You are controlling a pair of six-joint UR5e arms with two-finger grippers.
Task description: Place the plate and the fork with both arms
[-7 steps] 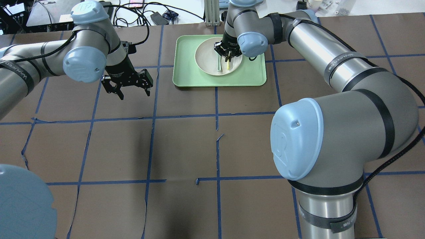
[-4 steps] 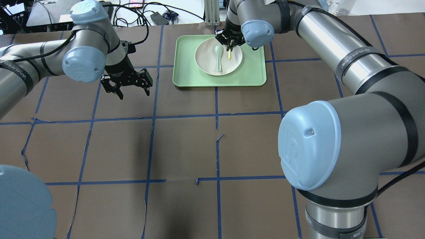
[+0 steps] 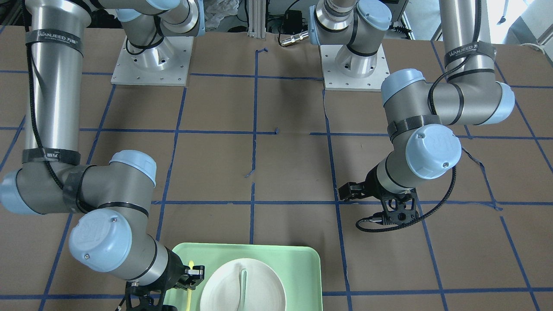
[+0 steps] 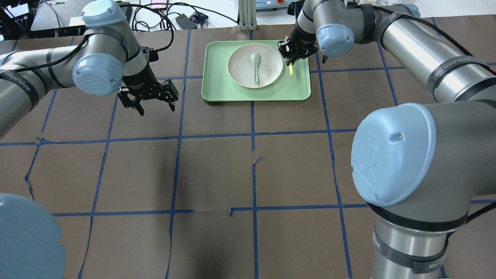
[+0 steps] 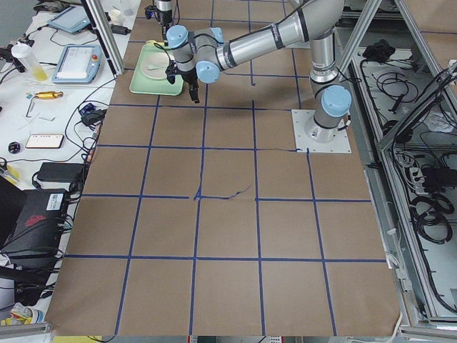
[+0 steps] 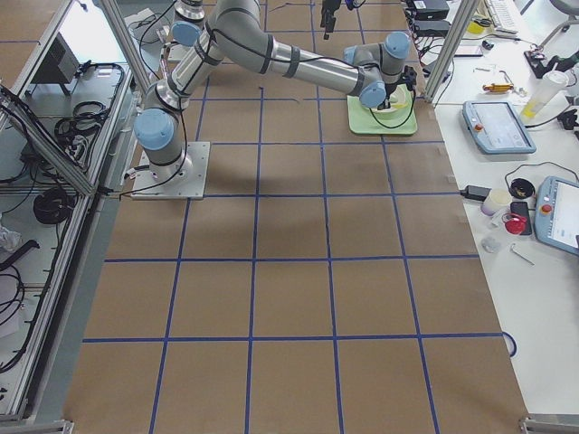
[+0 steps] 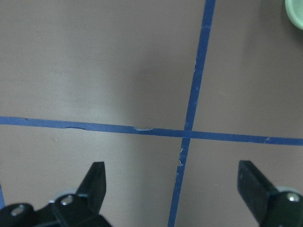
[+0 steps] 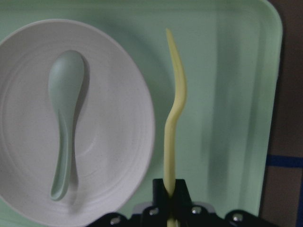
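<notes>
Sitting far on the table (image 4: 213, 174): tray (image 4: 217, 79), plate (image 4: 238, 66) in its middle, spoon (image 4: 255, 68) on it. Hovering left of the tray: left gripper (image 4: 157, 111), fingers (image 7: 94, 182) spread. Pinching the fork (image 8: 169, 146) by its handle end: right gripper (image 8: 170, 191), fork jutting beyond the fingers over the tray, just right of the plate.

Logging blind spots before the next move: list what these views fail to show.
Pale yellow plastic fork: edge-on in the right wrist view, tines not separable; overhead, the right jaws hide its middle.
Round off-white plate: cut off by the front-facing view's bottom edge.
Light green rectangular tray: only a corner enters the left wrist view.
Fork touching tray or not: unclear; side views too small.
</notes>
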